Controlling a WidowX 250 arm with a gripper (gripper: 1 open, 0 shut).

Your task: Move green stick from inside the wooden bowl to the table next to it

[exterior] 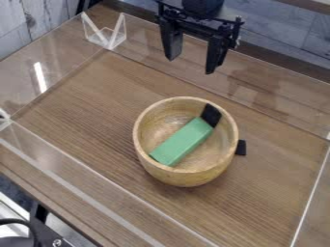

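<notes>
The wooden bowl (165,159) sits near the middle of the brown table (91,106). Inside it lies the green stick (183,141), flat and slanted from lower left to upper right. A small black piece (210,116) leans on the bowl's inner wall at the stick's upper end. My gripper (194,53) hangs above the far part of the table, behind the bowl and well clear of it. It points down, and its black fingers (168,41) stand open with nothing between them.
Another small black piece (240,148) lies on the table just right of the bowl. Clear acrylic walls (52,68) run along the table's edges. A clear bracket (103,31) stands at the far left corner.
</notes>
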